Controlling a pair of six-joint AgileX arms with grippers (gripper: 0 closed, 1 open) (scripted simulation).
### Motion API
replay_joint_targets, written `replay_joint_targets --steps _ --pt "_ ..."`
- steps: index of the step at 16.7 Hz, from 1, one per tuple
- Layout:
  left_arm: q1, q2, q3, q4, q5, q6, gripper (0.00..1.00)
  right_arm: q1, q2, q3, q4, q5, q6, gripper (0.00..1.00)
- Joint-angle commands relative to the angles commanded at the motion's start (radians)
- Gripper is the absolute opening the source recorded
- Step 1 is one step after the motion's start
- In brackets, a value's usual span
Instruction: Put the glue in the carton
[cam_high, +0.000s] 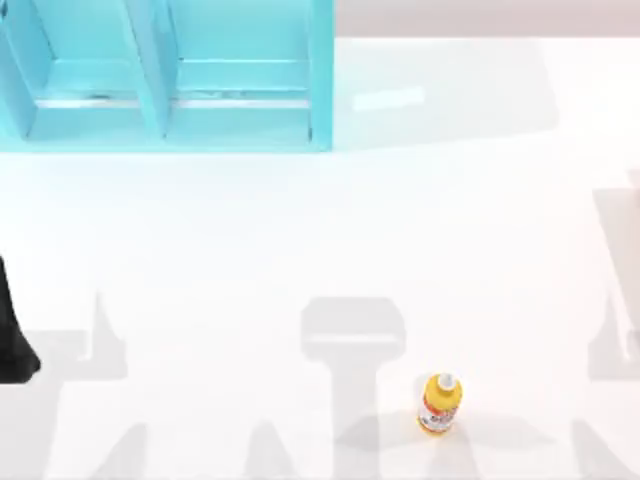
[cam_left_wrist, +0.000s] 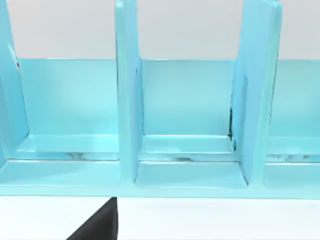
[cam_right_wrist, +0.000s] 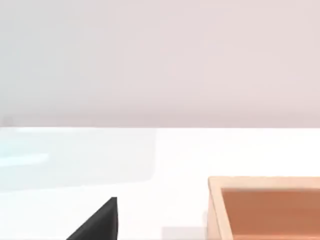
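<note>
From above, the glue (cam_high: 440, 403) stands upright on the white desk (cam_high: 300, 230), near its front edge, right of centre, untouched and apart from both arms, so pickup has not begun. The left arm (cam_high: 12, 335) is parked at the left edge. The left wrist view faces a turquoise divided rack (cam_left_wrist: 127, 100). The right wrist view catches an orange-brown carton (cam_right_wrist: 215, 200), likely the target.

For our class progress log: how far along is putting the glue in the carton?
Nothing is done yet. The glue stands alone on the white table, near its front edge. Nothing is in hand; the left arm sits at the table's left edge. Grasping, carrying and placing it in the brown carton remain.
</note>
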Motion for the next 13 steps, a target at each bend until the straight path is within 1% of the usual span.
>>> replay_joint_targets --steps 3,6,9,13 --pt "0.000 0.000 0.000 0.000 0.000 0.000 1.00 0.000 0.010 0.004 -0.002 -0.007 -0.009 1.00" --pt "0.000 0.000 0.000 0.000 0.000 0.000 1.00 -0.003 0.103 0.036 -0.019 -0.074 -0.094 1.00" --pt "0.000 0.000 0.000 0.000 0.000 0.000 1.00 -0.007 0.279 0.095 -0.051 -0.196 -0.250 1.00" --pt "0.000 0.000 0.000 0.000 0.000 0.000 1.00 -0.013 0.598 0.199 -0.107 -0.415 -0.531 1.00"
